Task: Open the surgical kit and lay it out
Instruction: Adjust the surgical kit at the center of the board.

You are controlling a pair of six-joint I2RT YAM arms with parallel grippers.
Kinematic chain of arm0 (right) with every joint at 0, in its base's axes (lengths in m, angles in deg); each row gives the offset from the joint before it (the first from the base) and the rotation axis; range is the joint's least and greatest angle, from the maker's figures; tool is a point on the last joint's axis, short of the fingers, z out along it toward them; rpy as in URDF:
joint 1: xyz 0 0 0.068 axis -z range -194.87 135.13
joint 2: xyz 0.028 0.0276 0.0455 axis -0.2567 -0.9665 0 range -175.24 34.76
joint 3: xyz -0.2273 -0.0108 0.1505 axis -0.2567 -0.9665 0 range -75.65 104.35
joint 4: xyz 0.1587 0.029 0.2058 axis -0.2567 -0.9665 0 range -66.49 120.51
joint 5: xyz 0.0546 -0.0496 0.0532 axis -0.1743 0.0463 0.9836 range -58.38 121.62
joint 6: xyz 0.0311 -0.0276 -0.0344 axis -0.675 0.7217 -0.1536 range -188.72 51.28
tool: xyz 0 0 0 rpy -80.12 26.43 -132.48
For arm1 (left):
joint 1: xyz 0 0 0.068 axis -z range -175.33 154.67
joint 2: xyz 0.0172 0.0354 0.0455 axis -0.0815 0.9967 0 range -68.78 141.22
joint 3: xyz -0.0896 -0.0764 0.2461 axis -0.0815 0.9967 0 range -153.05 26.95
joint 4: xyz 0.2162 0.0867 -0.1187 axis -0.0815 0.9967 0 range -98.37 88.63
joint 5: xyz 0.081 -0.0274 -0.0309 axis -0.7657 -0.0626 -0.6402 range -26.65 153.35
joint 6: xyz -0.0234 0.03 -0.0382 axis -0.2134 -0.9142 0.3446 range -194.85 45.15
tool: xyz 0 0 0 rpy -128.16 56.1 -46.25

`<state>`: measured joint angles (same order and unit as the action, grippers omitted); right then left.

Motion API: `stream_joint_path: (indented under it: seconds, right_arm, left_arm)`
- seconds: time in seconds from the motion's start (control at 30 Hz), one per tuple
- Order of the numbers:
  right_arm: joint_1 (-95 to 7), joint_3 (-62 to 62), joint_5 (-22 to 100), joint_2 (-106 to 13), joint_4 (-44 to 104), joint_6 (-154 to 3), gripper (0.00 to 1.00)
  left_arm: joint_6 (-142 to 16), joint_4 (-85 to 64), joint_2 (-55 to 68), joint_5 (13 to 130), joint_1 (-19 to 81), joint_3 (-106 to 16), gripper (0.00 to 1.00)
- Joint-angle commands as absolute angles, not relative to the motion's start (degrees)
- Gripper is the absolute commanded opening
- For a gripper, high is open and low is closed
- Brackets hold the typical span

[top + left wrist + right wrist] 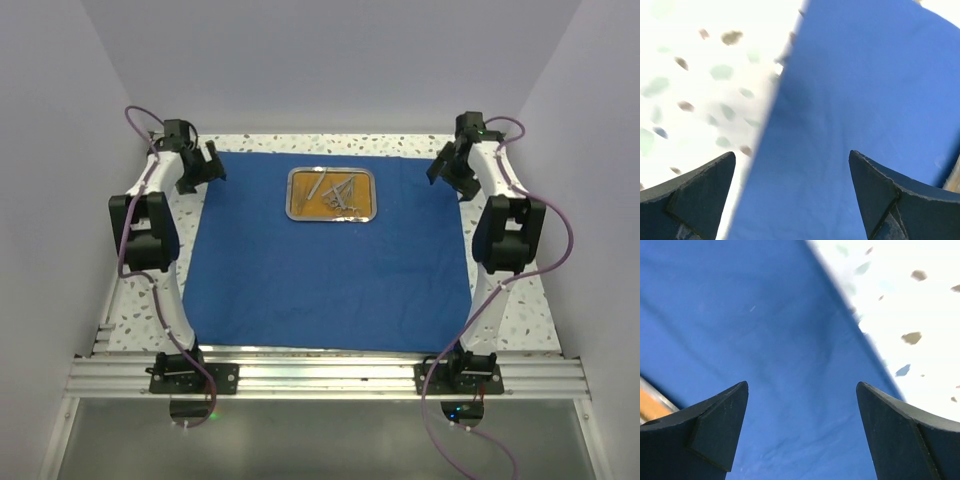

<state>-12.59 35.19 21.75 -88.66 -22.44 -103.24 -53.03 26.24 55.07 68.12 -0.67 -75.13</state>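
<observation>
The royal-blue cloth wrap [330, 260] lies spread flat over the table. The steel tray [295, 196] with its orange-brown inside sits on the cloth near the far edge, with the silver instruments [335, 193] piled in it. My left gripper [203, 165] is open and empty over the cloth's far left corner; its view shows the cloth edge [850, 100] between the fingers [705, 190]. My right gripper [447, 160] is open and empty over the far right corner, above the cloth [765, 330]. A sliver of tray [650, 402] shows at the left.
The speckled white tabletop [130, 310] shows around the cloth, also in the left wrist view [690, 90] and the right wrist view [920, 315]. White walls enclose the table on three sides. An aluminium rail [320, 375] runs along the near edge.
</observation>
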Motion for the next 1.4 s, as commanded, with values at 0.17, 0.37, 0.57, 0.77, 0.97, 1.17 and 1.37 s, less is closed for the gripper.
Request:
stream_joint_path:
  seconds: [0.17,0.37,0.57,0.77,0.97,1.17,1.37]
  right_arm:
    - [-7.58,30.16,22.74,-91.53,-14.85,-103.79,0.89]
    - [-6.7,32.8,23.62,-96.72,-14.06,-103.09,0.85]
    - [-6.7,34.3,26.51,-99.98,-13.27,-103.96,0.61]
    - [-6.7,35.43,30.38,-102.61,-11.68,-104.31,0.0]
    - [-6.7,40.7,34.68,-104.81,-8.17,-104.4,0.0]
    - [-6.88,52.64,39.26,-110.78,-7.28,-107.91,0.0]
    - [-6.79,51.2,31.71,-108.96,-11.85,-107.75,0.0]
  left_arm:
    - [-56.4,21.25,61.55,68.8,-1.65,-80.62,0.99]
    - [-54.99,21.61,64.9,69.06,-1.65,-80.71,0.98]
    - [-54.73,24.41,67.1,69.41,-1.48,-84.66,0.82]
    - [-55.95,26.79,68.86,69.76,-0.16,-87.39,0.26]
    - [-53.24,27.41,69.3,66.78,-0.25,-89.06,0.0]
    - [-52.0,27.93,68.24,61.68,-2.26,-90.64,0.0]
    - [-51.3,27.67,70.08,62.12,-5.52,-95.3,0.0]
